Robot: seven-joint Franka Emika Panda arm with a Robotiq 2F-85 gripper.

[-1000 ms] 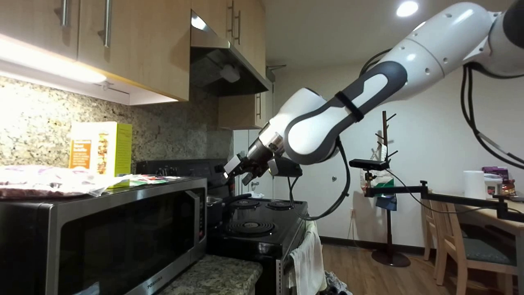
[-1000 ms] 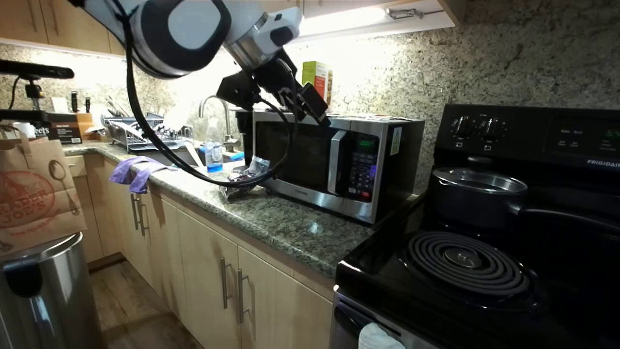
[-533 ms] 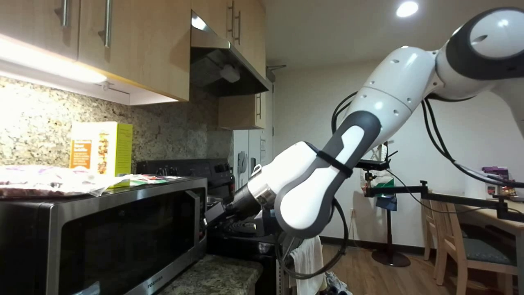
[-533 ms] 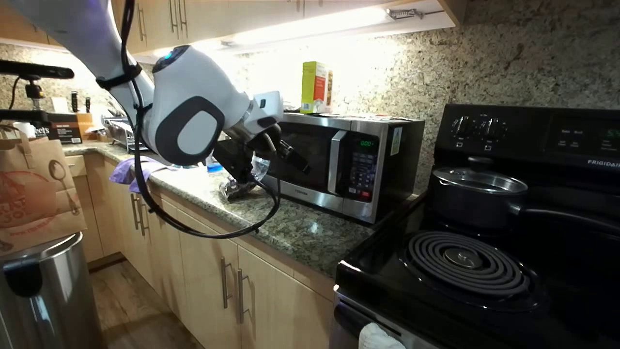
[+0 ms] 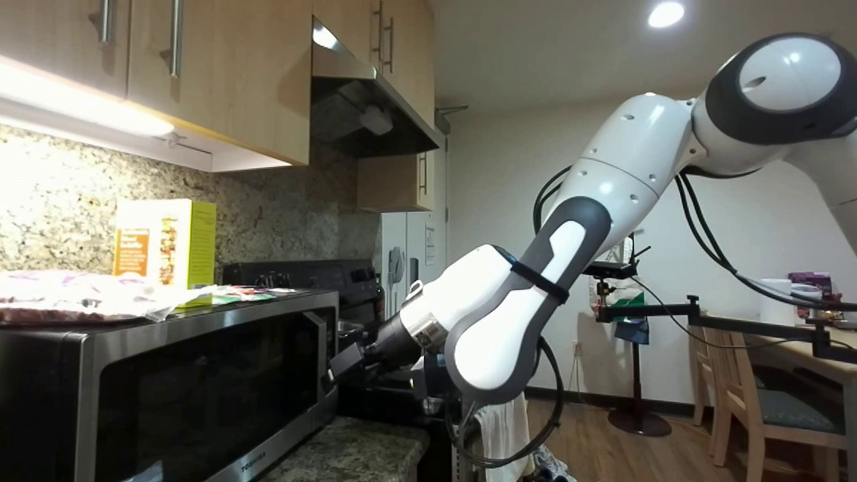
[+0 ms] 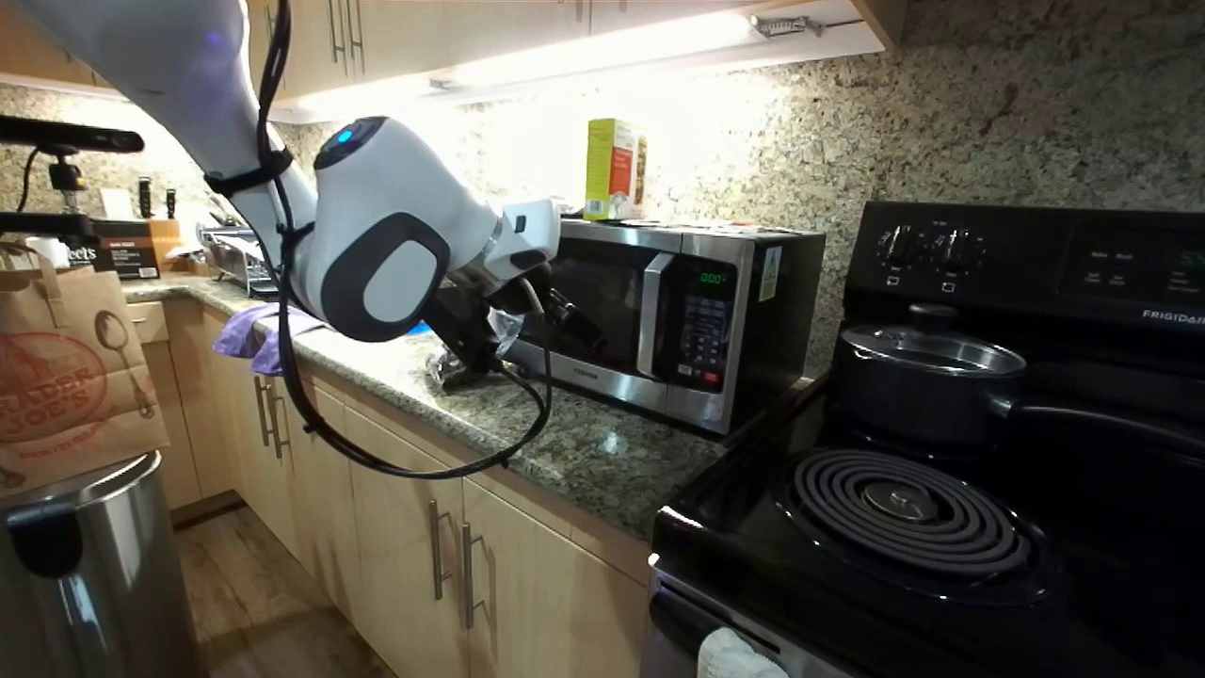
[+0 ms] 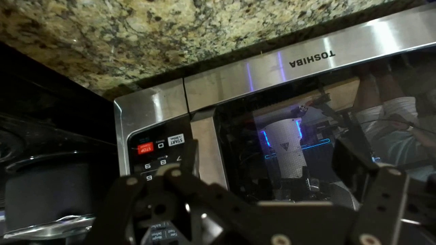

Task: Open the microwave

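The microwave (image 6: 697,407) is a steel box with a dark glass door, and the door is closed. It also shows in an exterior view (image 5: 207,391) and in the wrist view (image 7: 235,80). Its upright silver handle (image 6: 651,315) lies between the door glass and the keypad. In the wrist view the handle (image 7: 208,149) stands just right of the left fingertip, within the span of the jaws. My gripper (image 7: 270,160) is open with its fingers wide apart and nothing held. It faces the door front; whether a finger touches the handle I cannot tell.
A yellow-green box (image 6: 610,169) and plastic bags (image 5: 94,294) lie on top of the microwave. The black stove (image 6: 904,527) with a lidded pot (image 6: 927,395) stands beside it. The granite counter (image 6: 602,452) runs in front. A crinkled foil bag (image 6: 457,367) sits near the arm.
The arm has come down from above the microwave's top edge to in front of its door, at handle height. Over the last half second it sank slightly more. The door has not moved.
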